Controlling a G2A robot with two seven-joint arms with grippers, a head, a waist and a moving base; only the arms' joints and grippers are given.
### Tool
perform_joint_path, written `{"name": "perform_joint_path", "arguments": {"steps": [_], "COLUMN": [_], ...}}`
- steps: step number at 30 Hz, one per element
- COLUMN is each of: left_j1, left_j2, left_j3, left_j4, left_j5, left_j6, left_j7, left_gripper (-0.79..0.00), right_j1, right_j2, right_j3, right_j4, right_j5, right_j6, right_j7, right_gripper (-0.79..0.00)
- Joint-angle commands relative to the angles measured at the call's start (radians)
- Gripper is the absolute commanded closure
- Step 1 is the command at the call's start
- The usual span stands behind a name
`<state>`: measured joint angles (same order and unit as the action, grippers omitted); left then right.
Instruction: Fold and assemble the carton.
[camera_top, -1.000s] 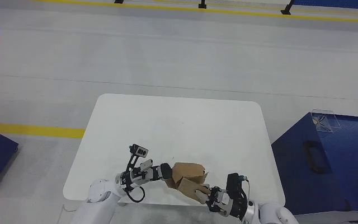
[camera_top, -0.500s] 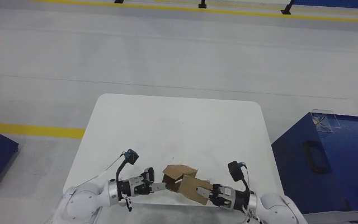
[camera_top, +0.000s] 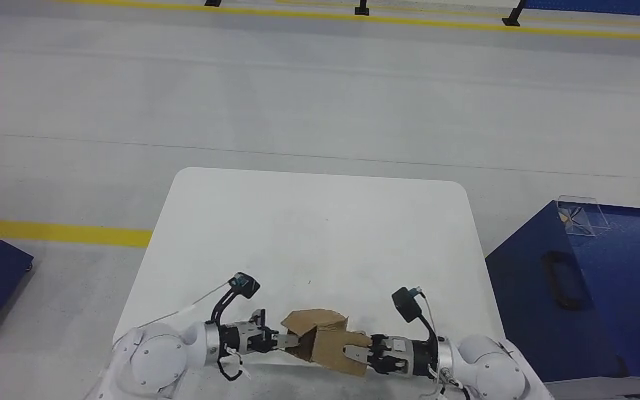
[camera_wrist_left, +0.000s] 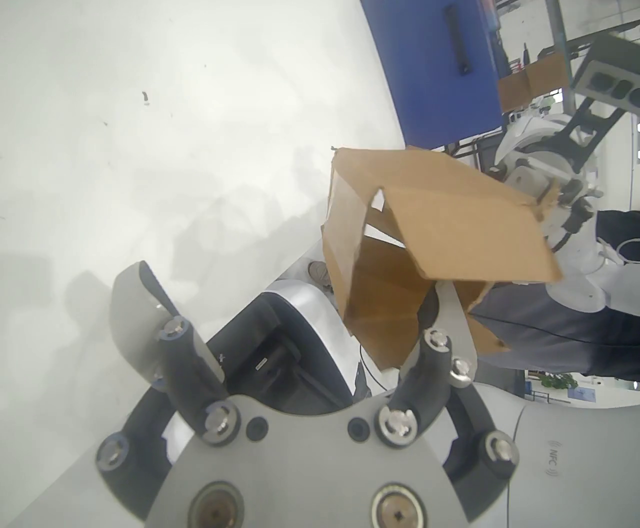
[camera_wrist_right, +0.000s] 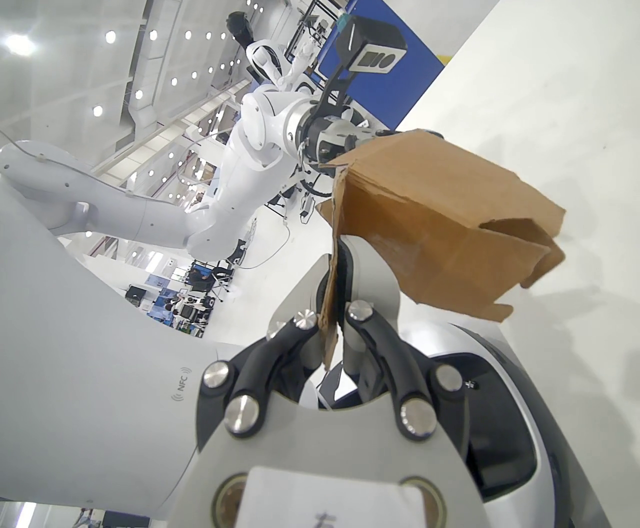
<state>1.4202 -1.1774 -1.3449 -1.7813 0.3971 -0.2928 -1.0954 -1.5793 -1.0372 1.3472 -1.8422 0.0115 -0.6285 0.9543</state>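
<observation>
Top view: a white table (camera_top: 300, 220) with rounded corners stands on a pale grey floor (camera_top: 300, 90) crossed by yellow lines (camera_top: 70, 233). A blue cabinet (camera_top: 565, 290) sits to its right. The brown cardboard carton (camera_top: 318, 335) is at the table's near edge, between the left gripper (camera_top: 283, 341) and the right gripper (camera_top: 352, 353). It is half-formed, with its flaps loose.

Left wrist view: the left gripper (camera_wrist_left: 292, 300) has its metal fingers spread wide. One finger (camera_wrist_left: 450, 320) lies against a carton (camera_wrist_left: 440, 220) flap, and the other stands clear over the matte, faintly speckled table (camera_wrist_left: 150, 125). The carton's hollow inside shows here, with slanted walls and ragged cut edges.

Right wrist view: the right gripper (camera_wrist_right: 336, 280) pinches a thin flap edge of the carton (camera_wrist_right: 440, 225) between its pressed-together fingers. The creased outer panels jut out above the table (camera_wrist_right: 550, 100). Behind is a tall hall with rows of round ceiling lights (camera_wrist_right: 105, 36).
</observation>
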Motion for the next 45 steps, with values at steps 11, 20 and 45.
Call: {"name": "perform_joint_path", "arguments": {"steps": [11,20,45], "left_j1": [-0.101,-0.092,-0.156], "left_j2": [0.000,0.015,0.018], "left_j3": [0.091,0.058,0.198], "left_j4": [0.094,0.069,0.167], "left_j5": [-0.048,-0.081,-0.106], "left_j6": [0.064,0.049,0.069], "left_j7": [-0.041,-0.027,0.005], "left_gripper": [-0.785,-0.785,0.000], "right_j1": [0.006,0.014,0.032], "right_j2": [0.007,0.013,0.029], "right_j3": [-0.034,-0.054,-0.082], "right_j4": [-0.006,0.000,0.000], "right_j5": [-0.036,-0.044,-0.007], "right_j6": [-0.022,-0.005,-0.015], "right_j7": [-0.016,-0.021,-0.045], "right_gripper": [0.000,0.000,0.000]}}
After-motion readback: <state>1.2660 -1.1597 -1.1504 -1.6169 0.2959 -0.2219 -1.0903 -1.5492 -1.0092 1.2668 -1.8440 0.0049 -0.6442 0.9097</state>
